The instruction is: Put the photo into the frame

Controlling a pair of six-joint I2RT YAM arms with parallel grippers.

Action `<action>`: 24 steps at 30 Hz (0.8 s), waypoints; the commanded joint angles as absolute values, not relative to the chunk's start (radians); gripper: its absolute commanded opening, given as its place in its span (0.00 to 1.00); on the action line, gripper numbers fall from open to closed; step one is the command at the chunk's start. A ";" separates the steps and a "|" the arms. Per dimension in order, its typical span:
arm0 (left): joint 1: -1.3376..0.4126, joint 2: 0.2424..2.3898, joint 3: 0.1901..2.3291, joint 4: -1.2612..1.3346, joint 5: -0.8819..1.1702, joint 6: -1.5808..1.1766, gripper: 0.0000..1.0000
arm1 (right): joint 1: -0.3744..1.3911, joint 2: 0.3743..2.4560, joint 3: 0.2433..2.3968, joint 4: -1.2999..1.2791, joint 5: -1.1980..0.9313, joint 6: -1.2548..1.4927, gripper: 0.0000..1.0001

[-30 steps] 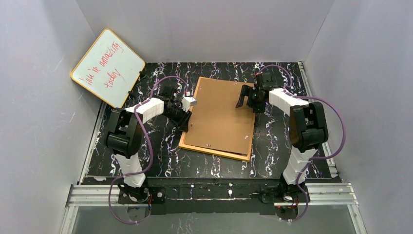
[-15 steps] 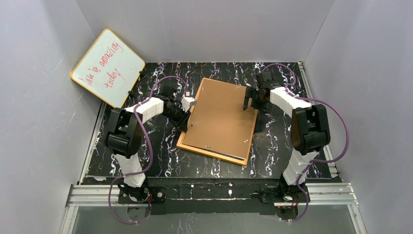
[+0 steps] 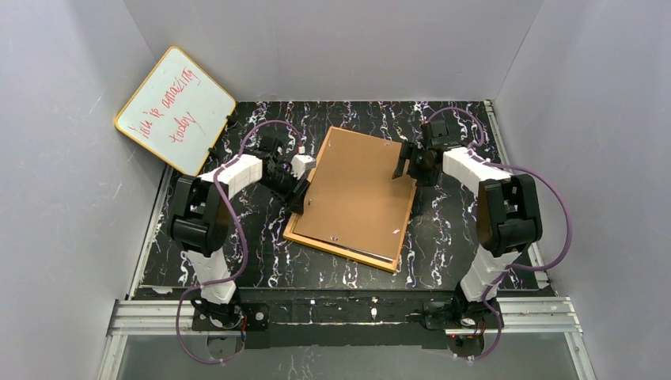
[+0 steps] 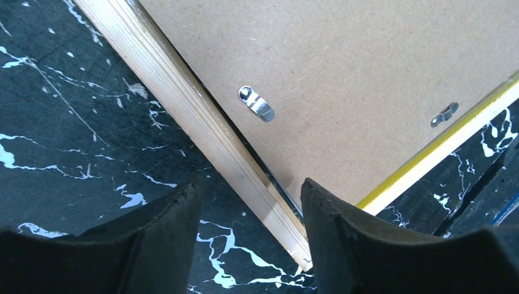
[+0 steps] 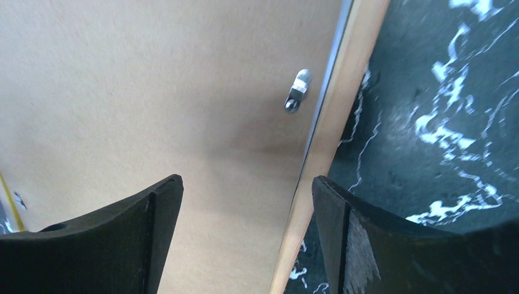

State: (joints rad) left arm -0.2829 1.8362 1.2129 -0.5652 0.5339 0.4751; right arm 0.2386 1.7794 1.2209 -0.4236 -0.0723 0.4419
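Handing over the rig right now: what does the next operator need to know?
Left tool: open, straddling the left rail of the large yellow-fronted wooden picture frame.
Right tool: open, over the frame's right rail.
Done, apparently: frame face down on the black marbled table, flat brown backing board laid on its back, small metal clips showing.
Photo: not visible; possibly under the board, cannot tell.
Left: confirm the photo is in, check the clips.

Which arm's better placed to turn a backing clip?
Right, probably: open right gripper straddles the frame rail, a clip straight ahead. Left gripper sits at the corner, mostly over table.
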 commanded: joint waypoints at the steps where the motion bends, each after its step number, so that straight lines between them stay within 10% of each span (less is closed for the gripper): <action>1: -0.269 1.756 1.253 -0.635 0.591 0.504 0.62 | 0.172 1.753 1.276 -0.322 -0.075 0.448 0.85; 7: -0.271 1.668 1.190 -0.753 0.632 0.702 0.85 | 0.112 1.852 1.396 -0.219 -0.060 0.429 0.79; 24: -0.279 1.515 0.917 -0.615 0.437 0.889 0.93 | 0.111 2.131 1.688 -0.165 -0.068 0.377 0.70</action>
